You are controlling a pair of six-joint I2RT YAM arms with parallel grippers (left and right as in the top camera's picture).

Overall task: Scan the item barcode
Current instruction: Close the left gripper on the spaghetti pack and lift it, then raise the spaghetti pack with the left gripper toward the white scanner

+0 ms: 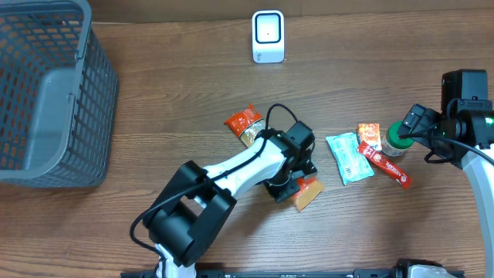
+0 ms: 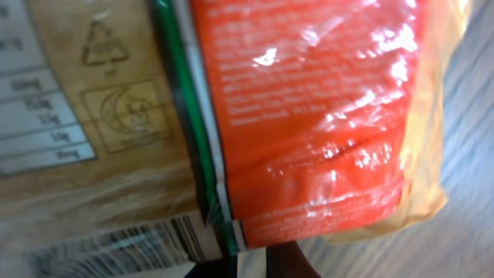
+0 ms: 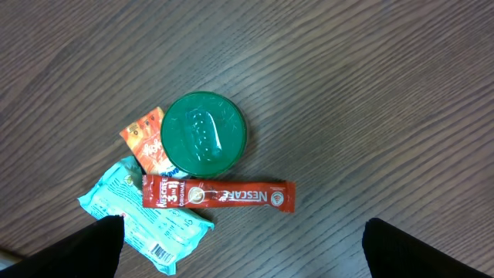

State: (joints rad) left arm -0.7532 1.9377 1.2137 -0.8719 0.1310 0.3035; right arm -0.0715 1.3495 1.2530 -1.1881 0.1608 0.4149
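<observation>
Pressed close to the left wrist camera was an orange-and-tan snack packet (image 2: 309,116), its glossy film filling almost the whole view. A blurred barcode (image 2: 116,245) ran along its lower left edge, and a dark fingertip (image 2: 287,264) showed at the bottom. Only this view gave the barcode.

From overhead, the left pincer (image 1: 297,182) was closed on that packet near the middle of the table (image 1: 154,93), toward the near edge. Whether the packet was lifted or rested on the wood could not be told. The white scanner (image 1: 268,36) stood at the middle of the far edge, well apart, with open wood before it. The packet's other end lay toward the scanner, just beside the left arm. A grey wire basket (image 1: 46,93) filled the far left corner. Scanner and basket showed overhead only.

Near the right edge, the right pincer (image 3: 243,232) hung with its jaws spread wide, gripping nothing, above a tight cluster. A green-lidded jar (image 3: 204,133) had a small orange sachet (image 3: 145,139) touching its side. A Nescafé 3-in-1 stick (image 3: 218,194) lay just beside the jar, one end across a teal packet (image 3: 131,216). The stick's lettering was readable in the right wrist view. Bare wood lay all around the cluster.
</observation>
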